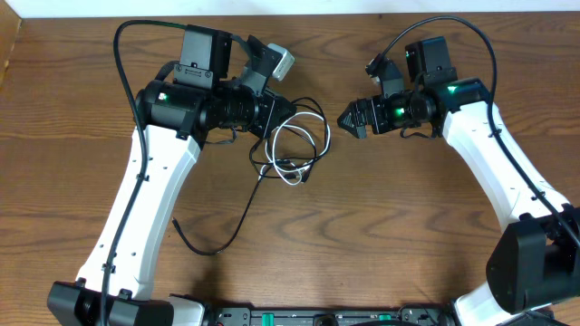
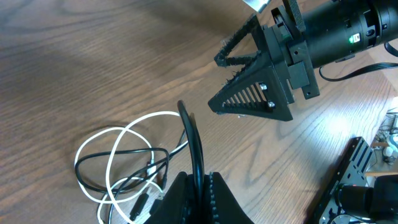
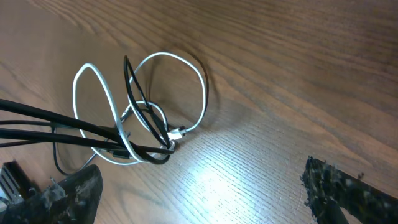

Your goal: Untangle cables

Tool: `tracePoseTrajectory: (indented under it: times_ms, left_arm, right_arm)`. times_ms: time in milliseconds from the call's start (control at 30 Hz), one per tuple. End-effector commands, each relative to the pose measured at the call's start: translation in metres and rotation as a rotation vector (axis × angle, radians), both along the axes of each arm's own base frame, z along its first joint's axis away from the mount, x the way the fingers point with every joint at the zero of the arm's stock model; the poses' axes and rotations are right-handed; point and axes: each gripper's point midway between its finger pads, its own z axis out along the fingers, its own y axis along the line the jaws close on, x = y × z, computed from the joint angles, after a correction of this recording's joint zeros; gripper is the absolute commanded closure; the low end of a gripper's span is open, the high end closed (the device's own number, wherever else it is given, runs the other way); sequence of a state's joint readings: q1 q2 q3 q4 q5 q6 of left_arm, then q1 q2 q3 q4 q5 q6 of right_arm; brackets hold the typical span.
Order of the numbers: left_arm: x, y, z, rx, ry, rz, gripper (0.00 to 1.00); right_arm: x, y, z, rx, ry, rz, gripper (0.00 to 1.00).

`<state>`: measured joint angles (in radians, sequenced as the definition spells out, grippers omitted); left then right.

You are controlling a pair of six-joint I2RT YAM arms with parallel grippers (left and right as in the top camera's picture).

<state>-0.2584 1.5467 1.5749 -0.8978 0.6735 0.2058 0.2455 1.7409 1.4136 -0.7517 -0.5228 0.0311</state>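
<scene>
- Overhead: the left tool (image 1: 279,116) is clamped on the black cable (image 1: 245,208), whose free end trails down-left across the desk (image 1: 72,136). The white cable (image 1: 325,136) lies looped between the tools. The right tool (image 1: 349,116) gapes, apart from both cables.
- Left wrist: the black cable rises from the closed fingers.
- Right wrist: the tangle lies upper-left, with black strands running leftward.

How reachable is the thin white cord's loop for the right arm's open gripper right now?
Probably yes. The right gripper faces the thin white cord's loop with jaws wide, and only bare wooden table lies between. The left gripper, shut on the thin black cord, is on the far side.
</scene>
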Motion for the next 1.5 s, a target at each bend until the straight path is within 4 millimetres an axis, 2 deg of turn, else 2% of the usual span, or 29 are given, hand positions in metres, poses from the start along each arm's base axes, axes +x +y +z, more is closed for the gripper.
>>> tracePoseTrajectory:
  times_ms: [0,200,700,1067,1467]
  left_arm:
    - [0.000,0.000,-0.004,0.008,0.014,0.009,0.92]
    - [0.000,0.000,-0.006,0.009,0.018,0.009,0.93]
    - [0.009,-0.002,-0.033,0.029,0.094,0.008,0.93]
    - [-0.008,0.002,-0.060,0.103,0.150,-0.099,0.93]
    - [-0.006,0.002,-0.063,0.105,0.155,-0.101,0.93]
  right_arm:
    - [-0.001,0.002,-0.003,-0.006,0.003,0.012,0.01]
    - [-0.001,0.002,-0.003,-0.005,0.004,0.012,0.01]
    - [-0.001,0.002,-0.003,-0.005,0.004,0.012,0.01]
    - [-0.001,0.002,-0.003,-0.005,0.004,0.012,0.01]
    - [-0.001,0.002,-0.003,-0.006,0.004,0.012,0.01]
